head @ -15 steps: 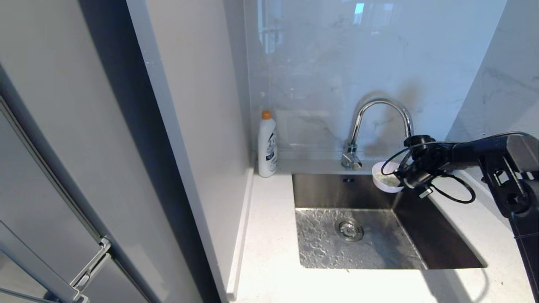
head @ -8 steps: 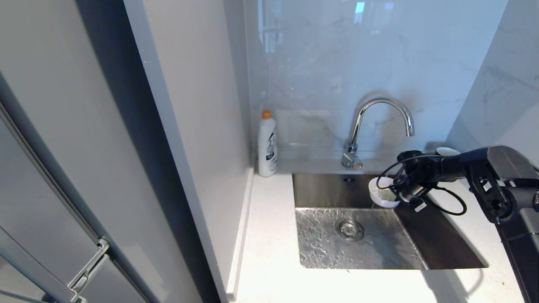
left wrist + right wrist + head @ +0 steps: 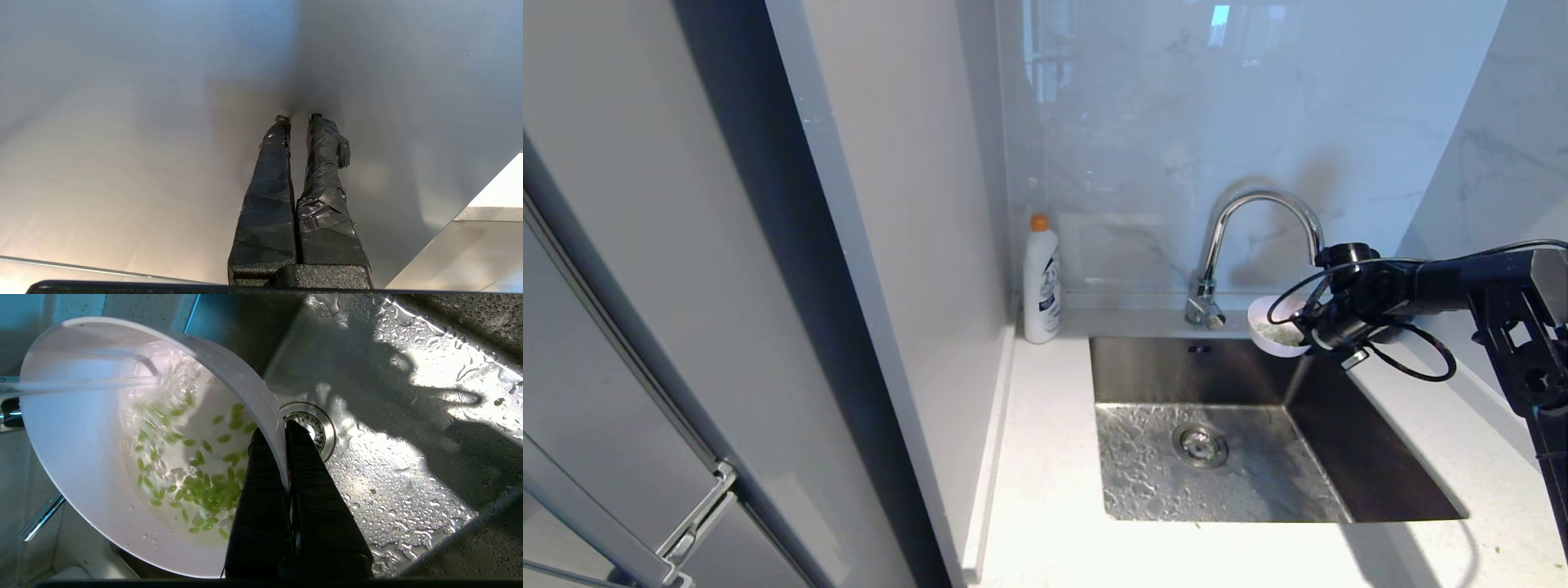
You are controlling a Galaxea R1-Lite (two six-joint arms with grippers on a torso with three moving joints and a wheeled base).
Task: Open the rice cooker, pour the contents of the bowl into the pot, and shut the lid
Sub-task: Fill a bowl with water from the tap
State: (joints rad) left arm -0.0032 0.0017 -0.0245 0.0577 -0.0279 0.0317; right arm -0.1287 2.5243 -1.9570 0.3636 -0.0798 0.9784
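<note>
The right claw (image 3: 286,433) pinches the thin rim of a round white bowl (image 3: 1274,336) over the shiny, wet steel sink (image 3: 1372,465). Water and little green grains sit inside. The left claw (image 3: 300,118) is closed, empty.

From my seat the head view is evenly bright with a cool blue cast, glare streaking the glossy wall (image 3: 1176,106), and the tap (image 3: 1262,237) and arm throw soft shadows onto the wall and into the sink (image 3: 1347,457). My right wrist view is harsher: hard sun flares white on the wet sink floor (image 3: 408,457) beside deep arm shadows, and the water running into the bowl (image 3: 73,428) is smeared. The left wrist view is dim and featureless, a grey panel (image 3: 122,143) with a dark smudge at the fingertips.
</note>
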